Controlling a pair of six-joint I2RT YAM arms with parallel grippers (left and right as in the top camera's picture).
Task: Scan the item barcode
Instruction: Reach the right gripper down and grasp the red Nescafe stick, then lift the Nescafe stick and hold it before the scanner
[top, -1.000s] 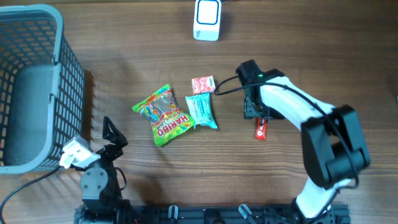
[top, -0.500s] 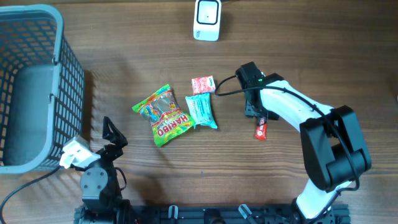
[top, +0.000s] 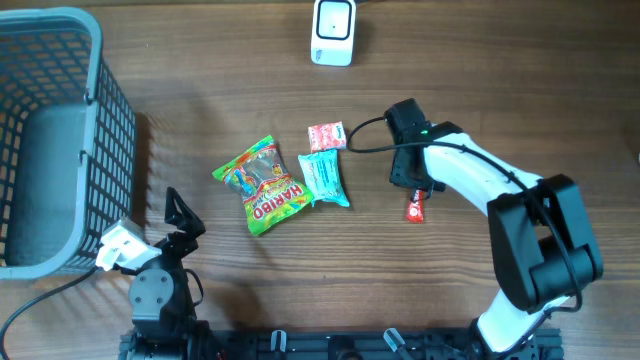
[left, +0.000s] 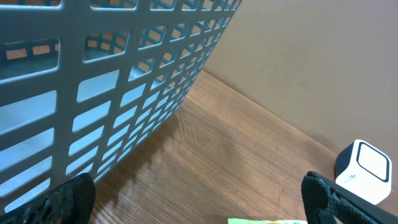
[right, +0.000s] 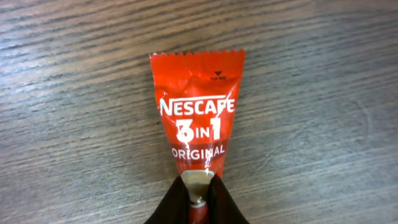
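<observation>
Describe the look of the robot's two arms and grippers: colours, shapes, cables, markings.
Right arm: white curved shells, black joints, a green light, a black cable; right gripper black. Left arm: black, a white block on it, black cable; left gripper black.

I count one red Nescafé foil sachet (right: 196, 124), three other plastic snack packets (top: 268, 187), one grey plastic lattice basket (top: 112, 130), one white boxy scanner (top: 333, 32).
</observation>
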